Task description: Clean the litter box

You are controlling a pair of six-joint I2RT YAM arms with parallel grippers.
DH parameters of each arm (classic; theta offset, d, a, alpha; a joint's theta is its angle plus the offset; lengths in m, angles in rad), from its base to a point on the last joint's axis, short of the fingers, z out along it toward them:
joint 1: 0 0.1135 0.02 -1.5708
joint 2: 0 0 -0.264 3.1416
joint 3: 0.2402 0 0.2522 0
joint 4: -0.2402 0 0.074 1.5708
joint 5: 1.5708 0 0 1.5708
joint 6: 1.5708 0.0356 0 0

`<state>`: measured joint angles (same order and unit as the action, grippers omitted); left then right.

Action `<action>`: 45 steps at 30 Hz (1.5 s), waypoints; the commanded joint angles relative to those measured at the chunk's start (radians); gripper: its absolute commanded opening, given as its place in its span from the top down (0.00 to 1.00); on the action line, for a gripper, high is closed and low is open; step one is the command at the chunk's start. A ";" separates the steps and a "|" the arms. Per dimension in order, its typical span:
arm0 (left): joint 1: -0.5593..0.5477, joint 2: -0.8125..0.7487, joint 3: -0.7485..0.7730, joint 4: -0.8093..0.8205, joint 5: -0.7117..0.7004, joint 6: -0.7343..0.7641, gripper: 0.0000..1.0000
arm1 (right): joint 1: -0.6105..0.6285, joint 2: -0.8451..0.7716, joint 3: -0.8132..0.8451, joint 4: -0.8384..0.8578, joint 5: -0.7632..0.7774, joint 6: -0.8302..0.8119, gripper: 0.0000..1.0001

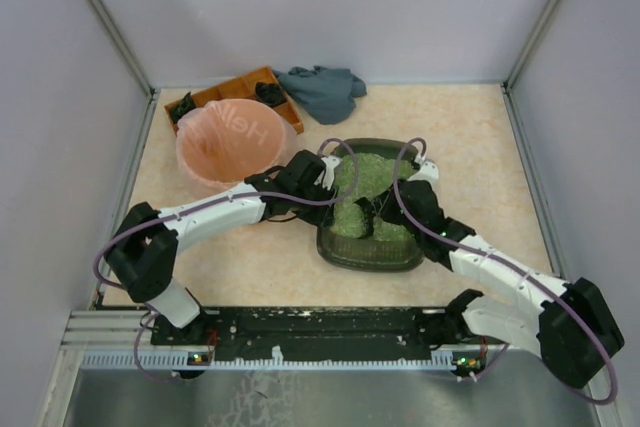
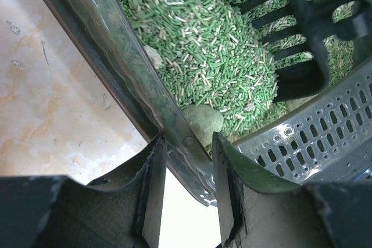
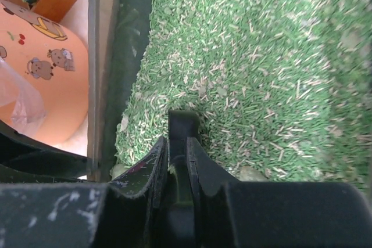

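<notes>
The litter box (image 1: 365, 261) is lying just beyond the arm bases, right of the table's middle. Its long axis is running away from the bases toward the back wall, with the far end leaning slightly right. The left gripper (image 2: 187, 137) is straddling the box's left rim, one finger outside and one inside. The pads are sitting close on both sides, and I cannot tell whether they are pinching it. The right gripper (image 3: 177, 142) is reaching in over the box's right side, clamped tight on the handle of a black slotted scoop (image 2: 299, 79) that is lying in the green granules.

Only the left wrist view is showing a pale clump (image 2: 202, 121) against the box's left wall and a grey perforated panel (image 2: 325, 137) beside it. Only the right wrist view is showing small cartoon prints on the pink bin (image 1: 230, 147), which is standing just left of the box's far end. From above, letters on the bin's bag are appearing to spell "Hello", turned away. Beyond the bin, an orange tray (image 1: 235, 87) and a grey cloth (image 1: 322, 92) are lying by the back wall.
</notes>
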<state>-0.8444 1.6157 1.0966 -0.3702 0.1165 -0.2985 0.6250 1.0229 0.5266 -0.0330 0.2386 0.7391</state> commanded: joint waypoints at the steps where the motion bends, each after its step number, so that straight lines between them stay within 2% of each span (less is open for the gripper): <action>1: -0.025 0.043 -0.007 0.068 0.091 0.004 0.59 | 0.023 0.081 -0.105 0.108 -0.224 0.173 1.00; 5: -0.029 0.050 0.003 0.070 0.098 0.017 0.59 | 0.023 0.136 -0.117 0.204 -0.274 0.204 1.00; 9: -0.030 0.047 0.009 0.073 0.095 0.023 0.59 | 0.020 0.164 -0.108 0.223 -0.269 0.212 1.00; 15: -0.027 -0.006 0.027 0.080 0.041 0.044 0.51 | -0.042 0.028 -0.113 0.118 -0.144 0.209 1.00; 18: -0.018 -0.037 0.045 0.077 0.006 0.055 0.44 | -0.087 -0.058 -0.089 0.063 -0.104 0.151 1.00; 23: -0.003 -0.080 0.051 0.075 -0.035 0.058 0.43 | -0.173 -0.169 -0.032 -0.011 -0.093 0.070 1.00; 27: 0.006 -0.105 0.031 0.081 -0.043 0.057 0.42 | -0.239 -0.194 -0.001 -0.040 -0.114 0.015 1.00; 39: 0.010 -0.135 -0.022 0.101 -0.029 0.041 0.42 | -0.255 -0.087 0.204 -0.022 -0.157 -0.265 1.00; 45: 0.010 -0.140 -0.035 0.112 -0.031 0.035 0.41 | -0.255 -0.026 0.332 -0.102 -0.125 -0.420 1.00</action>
<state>-0.8394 1.5143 1.0763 -0.2905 0.0856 -0.2573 0.3767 0.9825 0.7521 -0.1291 0.0917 0.4587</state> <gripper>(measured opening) 0.585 0.157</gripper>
